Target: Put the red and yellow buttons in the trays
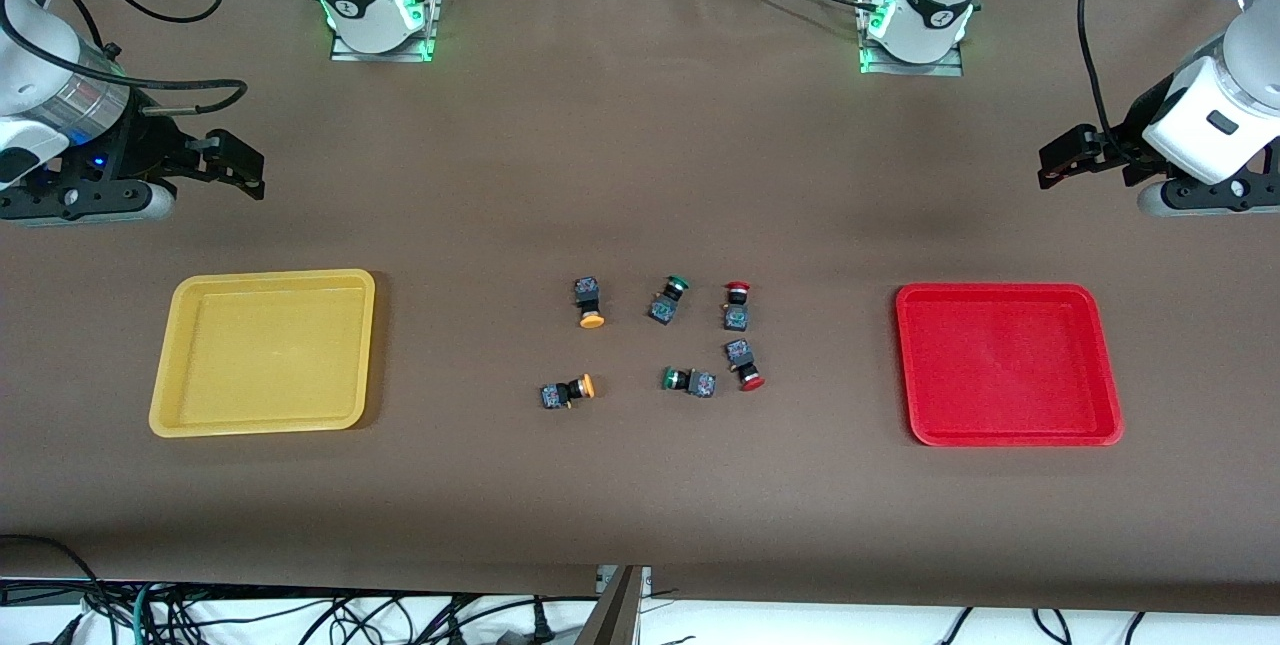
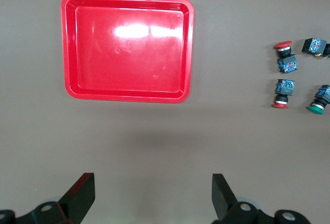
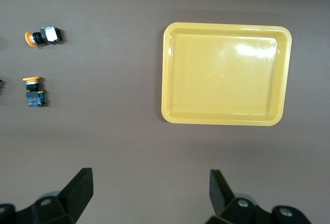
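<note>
The 6 buttons lay in a loose cluster on the brown surface (image 1: 640, 125), between the 2 trays. The 2 yellow-capped buttons (image 1: 589, 302) (image 1: 568, 391) sat toward the right arm's end of the cluster, one nearer the front camera than the other. The 2 red-capped buttons (image 1: 737, 304) (image 1: 744, 364) sat toward the left arm's end, close to each other. The 2 green-capped buttons (image 1: 668, 299) (image 1: 689, 381) lay between those pairs.

The yellow tray (image 1: 168, 377) held nothing and sat toward the right arm's end; the red tray (image 1: 905, 365) held nothing and sat toward the left arm's end.

The right gripper (image 3: 150, 193) hovered with its fingers spread wide, above the surface beside the yellow tray. The left gripper (image 2: 153, 193) hovered likewise spread, above the surface beside the red tray.
</note>
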